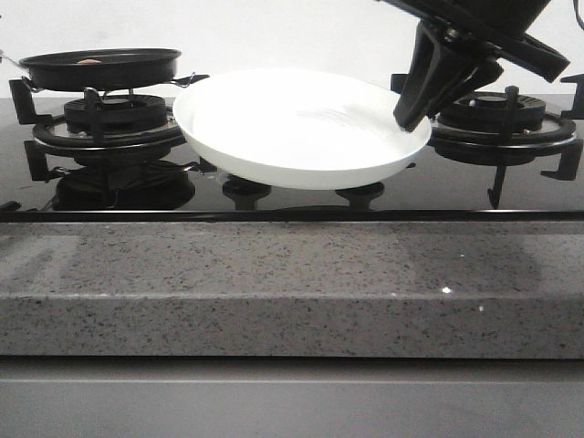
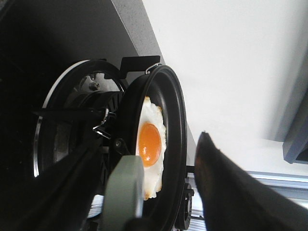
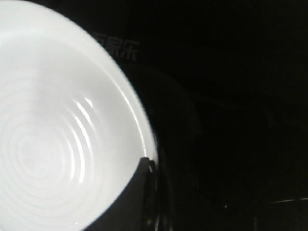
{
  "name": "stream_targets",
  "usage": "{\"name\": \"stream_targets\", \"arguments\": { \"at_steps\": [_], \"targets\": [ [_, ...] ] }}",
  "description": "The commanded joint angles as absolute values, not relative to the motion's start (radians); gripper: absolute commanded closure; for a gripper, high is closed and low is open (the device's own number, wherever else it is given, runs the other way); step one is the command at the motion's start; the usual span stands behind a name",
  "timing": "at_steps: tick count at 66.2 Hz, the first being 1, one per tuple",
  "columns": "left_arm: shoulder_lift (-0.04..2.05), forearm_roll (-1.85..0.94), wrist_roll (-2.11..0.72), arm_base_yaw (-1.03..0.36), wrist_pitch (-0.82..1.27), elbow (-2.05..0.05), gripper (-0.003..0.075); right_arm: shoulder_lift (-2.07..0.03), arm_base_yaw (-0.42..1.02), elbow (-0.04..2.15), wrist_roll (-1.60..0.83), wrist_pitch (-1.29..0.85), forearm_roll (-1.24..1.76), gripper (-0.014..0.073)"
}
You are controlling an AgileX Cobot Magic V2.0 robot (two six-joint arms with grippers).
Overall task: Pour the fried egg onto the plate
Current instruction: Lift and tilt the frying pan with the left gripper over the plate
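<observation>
In the front view the right gripper (image 1: 412, 117) is clamped on the right rim of the white plate (image 1: 292, 128), holding it clear of the black hob (image 1: 274, 196) between the two burners, tilted slightly down toward the camera. At far left a black frying pan (image 1: 100, 68) sits level above the left burner (image 1: 114, 114).

In the left wrist view the fried egg (image 2: 151, 144) lies in the pan (image 2: 175, 115), its long axis running toward the grey handle (image 2: 125, 192). The left gripper's fingers (image 2: 226, 192) flank the handle; it is still closing and does not yet grip it.

In the right wrist view a dark finger (image 3: 130, 197) overlaps the rim of the plate (image 3: 53, 134).
</observation>
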State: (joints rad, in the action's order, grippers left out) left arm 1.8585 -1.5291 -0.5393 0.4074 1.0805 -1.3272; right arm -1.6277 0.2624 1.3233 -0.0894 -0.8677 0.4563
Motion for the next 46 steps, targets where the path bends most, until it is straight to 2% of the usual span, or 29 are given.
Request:
{"name": "stream_targets", "arguments": {
  "at_steps": [1, 14, 29, 46],
  "targets": [
    [1.812, -1.578, -0.546, 0.401, 1.123, -1.357, 0.0342, -1.594, 0.262, 1.346, -0.096, -0.833, 0.481, 0.066],
    [1.812, -1.532, -0.546, 0.401, 1.126, -1.357, 0.0416, -1.594, 0.262, 1.346, -0.096, -0.833, 0.481, 0.066],
    [1.812, -1.523, -0.546, 0.401, 1.123, -1.357, 0.057, -1.594, 0.262, 1.346, -0.096, -0.833, 0.481, 0.066],
    [1.812, -1.539, -0.546, 0.404, 1.161, -1.357, 0.0698, -1.594, 0.262, 1.346, -0.096, -0.833, 0.481, 0.066]
  ]
}}
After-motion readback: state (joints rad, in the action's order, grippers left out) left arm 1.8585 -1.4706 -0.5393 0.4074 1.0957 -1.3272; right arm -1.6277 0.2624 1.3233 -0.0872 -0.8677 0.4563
